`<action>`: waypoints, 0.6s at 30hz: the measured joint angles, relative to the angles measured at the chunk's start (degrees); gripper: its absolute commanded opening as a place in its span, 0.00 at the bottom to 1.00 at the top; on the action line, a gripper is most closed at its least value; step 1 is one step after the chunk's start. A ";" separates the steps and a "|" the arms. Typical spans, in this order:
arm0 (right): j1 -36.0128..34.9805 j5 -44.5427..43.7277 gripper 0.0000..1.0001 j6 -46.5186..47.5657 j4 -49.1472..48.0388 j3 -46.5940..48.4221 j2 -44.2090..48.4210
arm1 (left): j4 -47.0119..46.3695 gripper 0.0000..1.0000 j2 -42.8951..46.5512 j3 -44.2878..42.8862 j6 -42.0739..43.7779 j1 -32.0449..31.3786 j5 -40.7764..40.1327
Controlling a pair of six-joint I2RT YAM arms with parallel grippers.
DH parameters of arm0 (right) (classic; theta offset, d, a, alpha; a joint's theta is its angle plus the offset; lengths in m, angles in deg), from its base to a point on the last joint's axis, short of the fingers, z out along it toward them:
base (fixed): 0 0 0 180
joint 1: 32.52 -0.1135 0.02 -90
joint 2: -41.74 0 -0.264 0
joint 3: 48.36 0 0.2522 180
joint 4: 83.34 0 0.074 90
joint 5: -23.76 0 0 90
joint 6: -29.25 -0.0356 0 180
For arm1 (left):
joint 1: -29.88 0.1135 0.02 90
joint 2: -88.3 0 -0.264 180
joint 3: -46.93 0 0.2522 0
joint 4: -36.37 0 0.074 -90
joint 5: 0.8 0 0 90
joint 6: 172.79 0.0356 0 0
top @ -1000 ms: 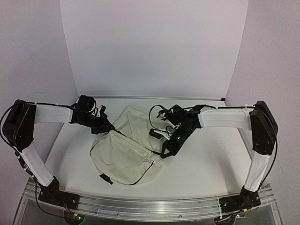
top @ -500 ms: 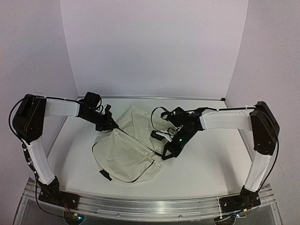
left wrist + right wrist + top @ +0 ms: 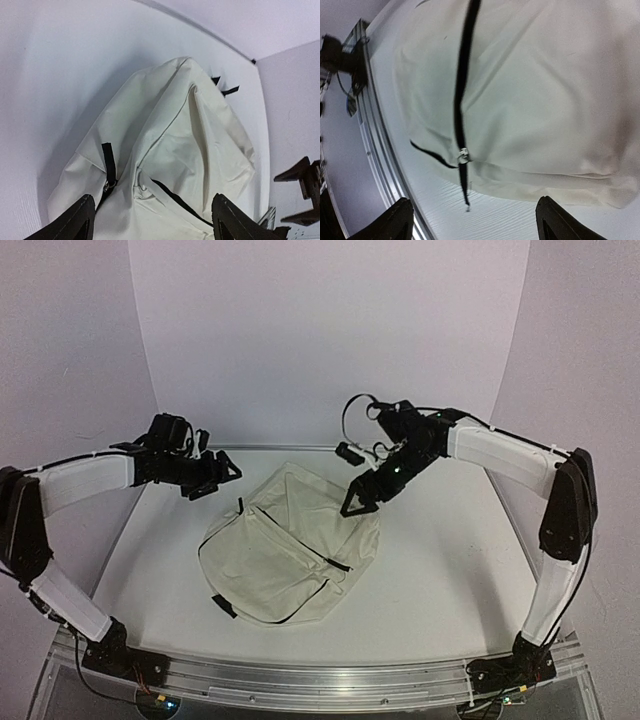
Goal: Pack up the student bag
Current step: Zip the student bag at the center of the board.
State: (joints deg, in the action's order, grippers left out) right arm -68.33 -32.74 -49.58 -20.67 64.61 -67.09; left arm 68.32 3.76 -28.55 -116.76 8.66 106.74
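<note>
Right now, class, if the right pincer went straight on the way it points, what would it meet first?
The student bag: the right pincer points down at its cream fabric beside the black zipper, and nothing shows between. How far above it hangs is unclear.

White table (image 3: pixel 450 580); pale walls (image 3: pixel 330 340); aluminium rail (image 3: pixel 300 678) along front.

The left arm (image 3: pixel 90 475) and right arm (image 3: pixel 500 455) are being shown with white link covers joined by black joint housings. Black cables (image 3: pixel 352 408) are being looped at the wrists. The left end effector (image 3: pixel 216 480) and right end effector (image 3: pixel 366 495) are being tipped with black triangular fingers.
</note>
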 measured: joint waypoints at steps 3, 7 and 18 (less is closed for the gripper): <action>2.79 -3.73 0.89 -0.98 -0.33 6.30 -3.96 | -0.72 0.82 7.74 8.50 -5.12 -1.38 -2.40; 2.92 -7.06 0.89 -1.82 -0.61 12.66 -11.92 | -1.01 0.82 15.04 20.50 -13.90 -7.17 -7.33; 2.49 -8.45 0.84 -2.24 0.39 19.29 -22.29 | -7.01 0.80 21.47 35.19 -33.06 -18.28 -15.60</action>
State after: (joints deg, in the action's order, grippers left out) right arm -65.84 -41.19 -51.82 -20.29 83.89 -89.38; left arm 61.31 25.23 6.64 -149.82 -9.62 91.14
